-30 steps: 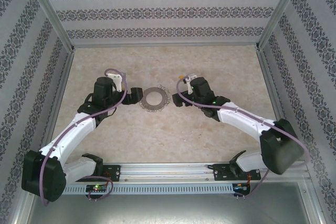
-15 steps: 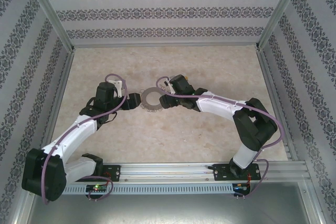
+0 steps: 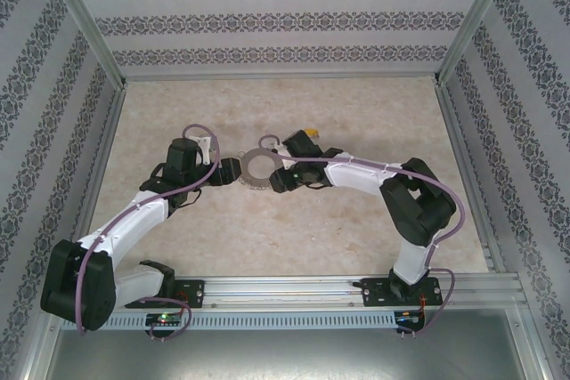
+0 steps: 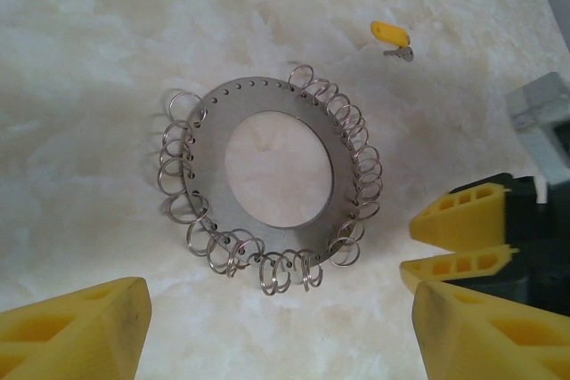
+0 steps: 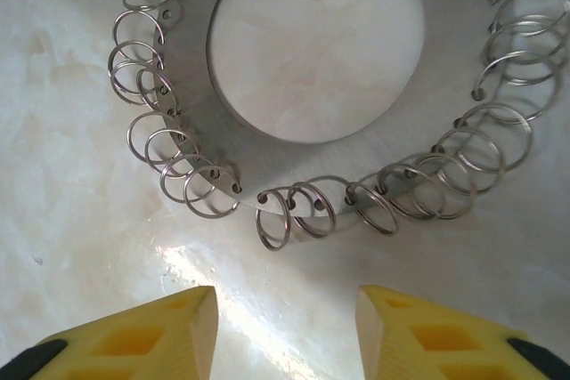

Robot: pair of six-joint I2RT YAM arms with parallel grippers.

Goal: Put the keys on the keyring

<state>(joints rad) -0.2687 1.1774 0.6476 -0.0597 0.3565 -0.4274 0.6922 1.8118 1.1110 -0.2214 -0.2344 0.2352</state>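
Note:
The keyring (image 4: 209, 144) (image 3: 259, 169), a flat grey metal ring fringed with thin wire loops, lies flat on the pale table (image 3: 356, 104) between both grippers. A tiny yellow tag (image 4: 390, 35) with a small metal key lies beyond the ring, apart from it (image 3: 313, 134). My left gripper (image 4: 280, 335) is open just short of the ring's near rim, nothing between its yellow fingers (image 4: 80, 327). My right gripper (image 5: 285, 327) is open too, a short gap from the loops (image 5: 294, 211) on the ring's rim (image 5: 187, 68). The left gripper sits higher, left (image 3: 236, 171) of the ring, the right one low, right of it.
Patterned walls with metal posts (image 3: 85, 33) enclose the table on three sides. The right arm's folded elbow (image 3: 419, 206) sits right of centre. A purple cable (image 3: 267, 141) loops just behind the ring. The base rail (image 3: 285, 291) runs along the near edge.
The right arm swung left and folded at the elbow, bringing its gripper up to the ring; its jaws narrowed. The left gripper edged closer to the ring and narrowed a little.

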